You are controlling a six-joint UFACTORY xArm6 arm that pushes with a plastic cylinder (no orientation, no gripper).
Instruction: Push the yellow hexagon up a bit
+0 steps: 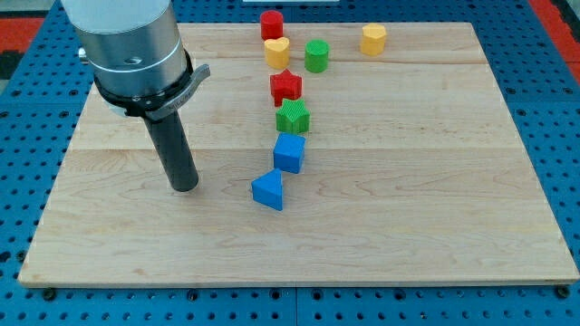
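The yellow hexagon (372, 39) sits near the view's top edge of the wooden board (435, 181), right of centre and apart from the other blocks. My tip (184, 186) rests on the board at the view's left, far from the hexagon, left of the blue triangle (268, 190). The rod rises from the tip into the grey arm body at the view's top left.
A column of blocks runs down the middle: red cylinder (272, 23), yellow heart (277, 52), green cylinder (316, 56), red star (285, 87), green block (293, 117), blue cube (289, 152). A blue pegboard (553, 109) surrounds the board.
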